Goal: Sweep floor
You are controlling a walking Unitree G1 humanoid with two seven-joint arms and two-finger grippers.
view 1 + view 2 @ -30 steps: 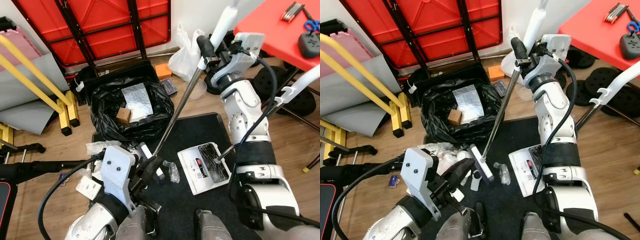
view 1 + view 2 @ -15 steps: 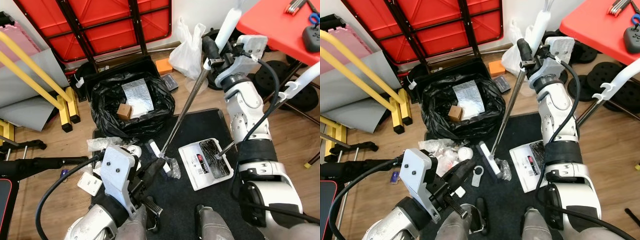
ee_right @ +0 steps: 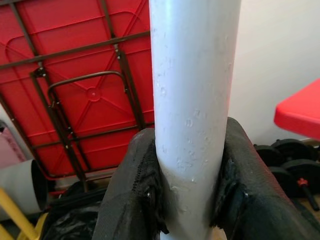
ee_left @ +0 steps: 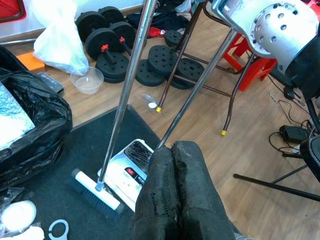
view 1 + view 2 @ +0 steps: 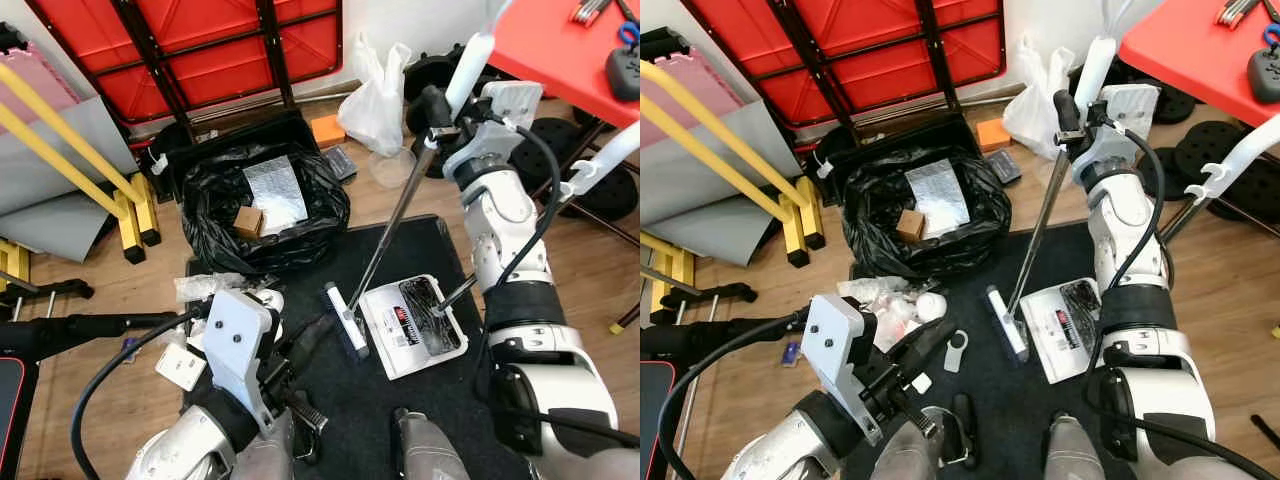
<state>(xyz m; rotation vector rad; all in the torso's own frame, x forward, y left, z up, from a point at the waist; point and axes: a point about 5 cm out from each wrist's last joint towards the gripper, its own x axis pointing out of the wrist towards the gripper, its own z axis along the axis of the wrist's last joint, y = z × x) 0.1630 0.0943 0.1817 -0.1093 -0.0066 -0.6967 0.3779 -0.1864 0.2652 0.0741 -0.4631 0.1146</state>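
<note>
Steel-handled broom (image 5: 392,222): I note a long silver shaft with a white upper grip, running from upper right down to a narrow white brush head with dark bristles. The head sits on the black floor mat (image 5: 400,395), just left of the white dustpan (image 5: 412,327), which holds dark debris. The dustpan's own thin metal handle rises to the right.

Right end effector (image 3: 192,187): raised high on the far right, arm bent upward, both black fingers clamped around the broom's white grip.

Left end effector (image 4: 174,190): low and near on my left side, fingers pressed together with nothing between them, pointing toward the dustpan.

Surroundings: black bin bag (image 5: 262,210) holding foil and a small box, far of the mat; scattered wrappers (image 5: 890,305) on the mat's left edge; red worktop (image 5: 570,45) far right.
</note>
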